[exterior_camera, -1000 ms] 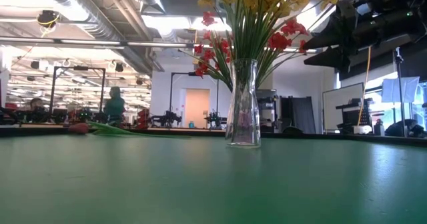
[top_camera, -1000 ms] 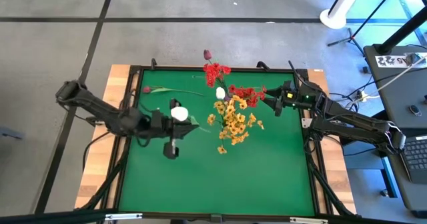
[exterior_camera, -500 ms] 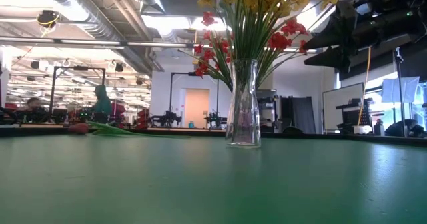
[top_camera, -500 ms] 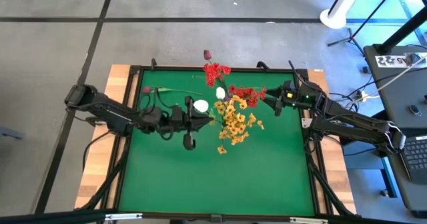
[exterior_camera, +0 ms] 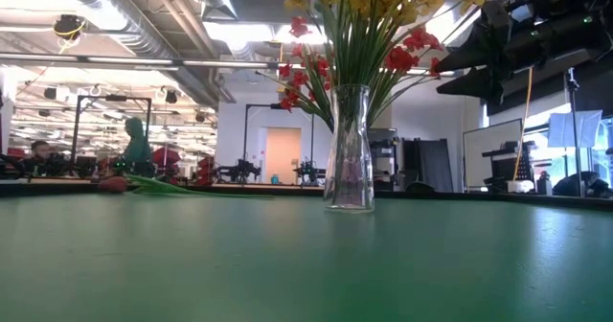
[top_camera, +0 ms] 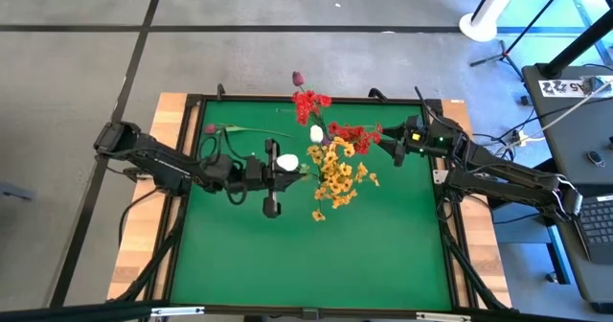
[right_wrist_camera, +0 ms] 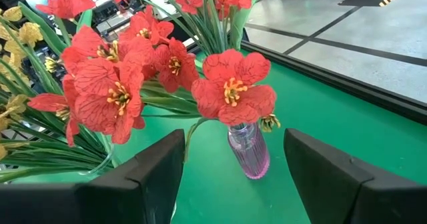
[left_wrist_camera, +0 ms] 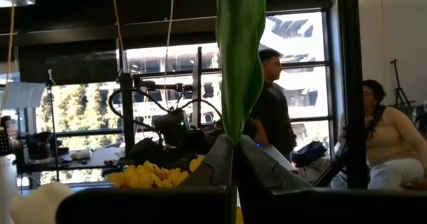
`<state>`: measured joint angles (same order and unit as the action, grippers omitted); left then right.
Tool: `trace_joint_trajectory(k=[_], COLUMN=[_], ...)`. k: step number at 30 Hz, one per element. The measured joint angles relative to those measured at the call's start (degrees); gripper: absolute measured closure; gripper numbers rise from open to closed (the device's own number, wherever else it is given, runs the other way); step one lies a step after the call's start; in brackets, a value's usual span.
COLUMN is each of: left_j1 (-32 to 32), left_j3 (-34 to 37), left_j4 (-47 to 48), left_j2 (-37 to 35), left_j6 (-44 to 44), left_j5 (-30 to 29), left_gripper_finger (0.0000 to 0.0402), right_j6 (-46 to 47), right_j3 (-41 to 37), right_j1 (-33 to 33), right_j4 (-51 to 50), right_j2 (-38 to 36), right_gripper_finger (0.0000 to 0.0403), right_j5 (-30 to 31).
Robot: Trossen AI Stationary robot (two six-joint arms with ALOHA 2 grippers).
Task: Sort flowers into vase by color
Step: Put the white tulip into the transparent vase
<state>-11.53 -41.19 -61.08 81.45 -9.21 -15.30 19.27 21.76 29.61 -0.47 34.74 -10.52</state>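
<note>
In the middle of the high view the left gripper is pressed together on the green stem of a white tulip bud, just left of the bouquet, and the fingertips show from above just past the bud; in the left wrist view the fingers close on a broad green leaf that runs up out of the frame, so the blossom itself is cut off there. The yellow blossom clusters spread at the centre of the green table, with red blossom clusters above and right of them and another white bud between; their vase cannot be seen from above because the flowers cover it. In the low view the clear glass vase stands at centre frame, and the tops of its flowers are cut by the upper edge. The right gripper waits at the right of the bouquet with its fingers spread apart and nothing between them; in the right wrist view a small pink vase shows behind a red blossom, partly hidden. One dark pink-maroon bud lies on the table at upper left, and another stands at the upper edge
</note>
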Motion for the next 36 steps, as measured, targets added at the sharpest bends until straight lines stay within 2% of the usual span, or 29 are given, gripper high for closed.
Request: trace_joint_trajectory(k=[5,11,16,21,36], left_j1=[0.00,1.20,2.49,2.50,4.07], left_j3=[0.00,-0.44,-0.68,-0.66,-0.66], left_j4=[-0.76,-4.40,-3.80,-3.81,5.67], left_j2=[0.00,3.40,6.30,6.31,6.32], left_j6=[-0.04,0.21,1.10,1.12,5.92], left_j5=[1.77,4.64,2.95,1.60,1.24], left_gripper_finger=[0.0401,0.0401,0.0401,0.0401,0.0401], right_j6=[0.00,0.00,0.26,0.28,-0.02], right_j3=[0.00,0.00,0.00,0.00,0.00], right_j1=[0.00,0.00,-0.02,-0.01,-0.01], right_j4=[0.51,0.50,0.35,0.35,0.35], right_j2=[0.00,0.00,0.00,0.00,0.00], right_gripper_finger=[0.0148,0.0148,0.0148,0.0148,0.0148], right_j5=[0.00,0.52,0.48,-0.07,0.02])
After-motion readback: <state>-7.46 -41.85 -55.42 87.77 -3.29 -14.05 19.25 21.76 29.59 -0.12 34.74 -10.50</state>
